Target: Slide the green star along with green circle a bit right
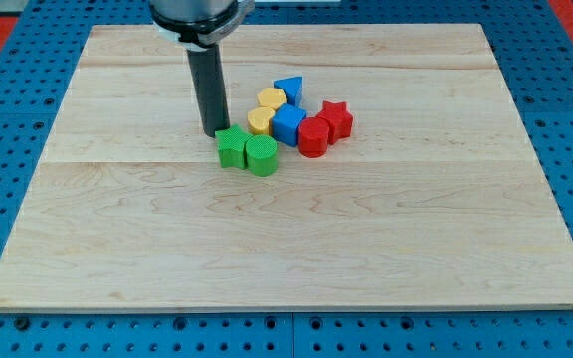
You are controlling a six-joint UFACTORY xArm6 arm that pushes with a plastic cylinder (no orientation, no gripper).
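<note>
The green star [231,146] lies near the board's middle, touching the green circle [262,156] on its right. My tip [213,133] stands just up and left of the green star, very close to or touching its upper left edge. The dark rod rises from there to the arm at the view's top.
Right of and above the green pair sits a cluster: a yellow block [260,121], a second yellow block [272,98], a blue triangle [289,89], a blue cube [288,125], a red circle [313,137] and a red star [335,119]. The wooden board [117,229] rests on a blue pegboard.
</note>
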